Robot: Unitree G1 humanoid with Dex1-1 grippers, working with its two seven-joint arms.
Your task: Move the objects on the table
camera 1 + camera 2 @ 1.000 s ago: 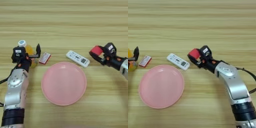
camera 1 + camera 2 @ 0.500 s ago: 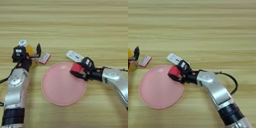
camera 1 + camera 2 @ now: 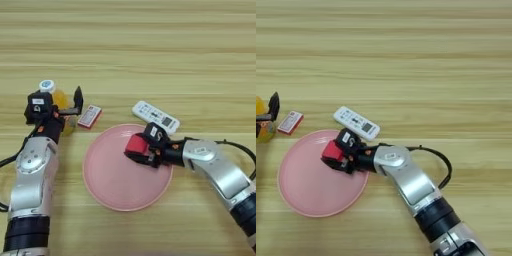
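Looking down on the table (image 3: 150,45): we see 2 arms at work over the light wood, one at each side.
Right gripper (image 3: 141,149): it reaches in from the right over the pink plate, its 2 black fingers closed on the red cube.
Red cube (image 3: 136,145): held between those fingers, over the right part of the plate's inner surface; we cannot tell whether it touches the plate.
Pink plate (image 3: 112,185): large and round, lying flat near the middle of the near half of the table.
White remote (image 3: 156,117): flat on the wood just beyond the plate's far right rim, angled, close to the right gripper but apart from it.
Left gripper (image 3: 64,109): at the left side of the table, its fingers spread either side of the bottle; we cannot tell whether they press on it.
Bottle of orange drink (image 3: 56,97): upright, white cap on top, standing between the left fingers.
Small red and white card (image 3: 89,116): flat on the table just right of the left gripper, beyond the plate's left rim.
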